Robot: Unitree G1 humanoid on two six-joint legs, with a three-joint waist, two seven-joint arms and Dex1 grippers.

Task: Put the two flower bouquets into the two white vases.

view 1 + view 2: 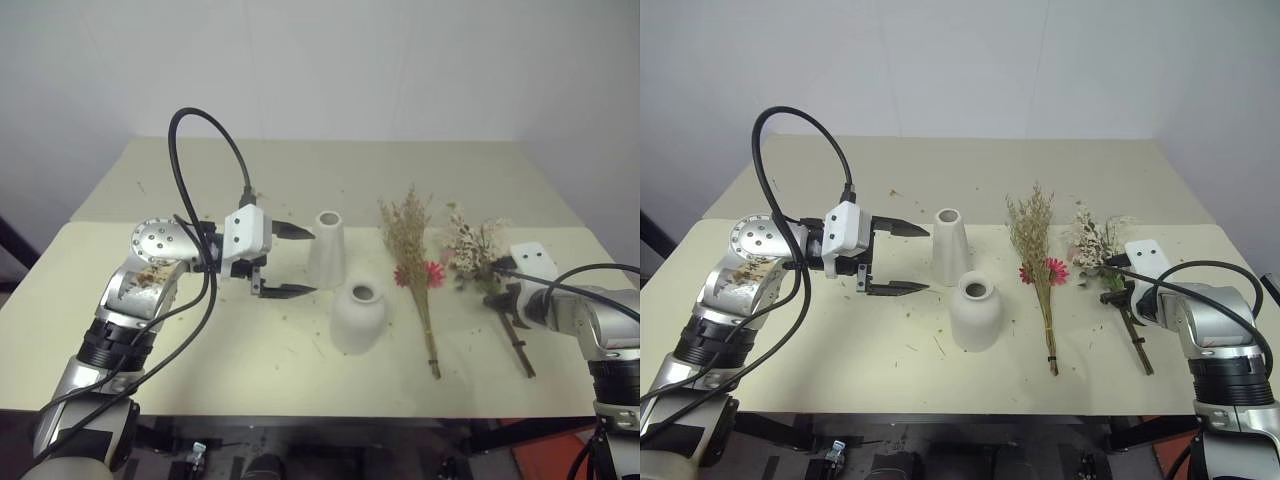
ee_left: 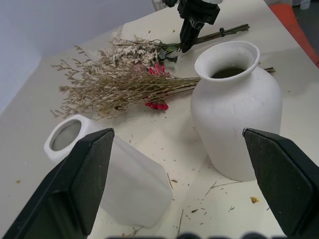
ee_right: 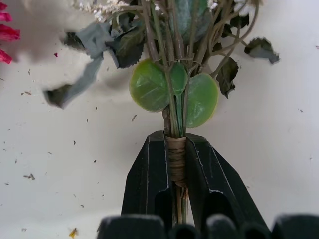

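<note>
My right claw clenched on rose bouquet stems at binding, bouquet lying on surface. Left claw open beside tall vase. Next: lift, swing toward 9 o'clock.

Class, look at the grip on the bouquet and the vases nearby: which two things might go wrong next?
1. The right gripper pinches the rose bouquet only at its thin bound stems, so it may droop or twist when lifted.
2. The rounded vase has a small neck; splayed stem ends could catch its rim and tip it.
</note>
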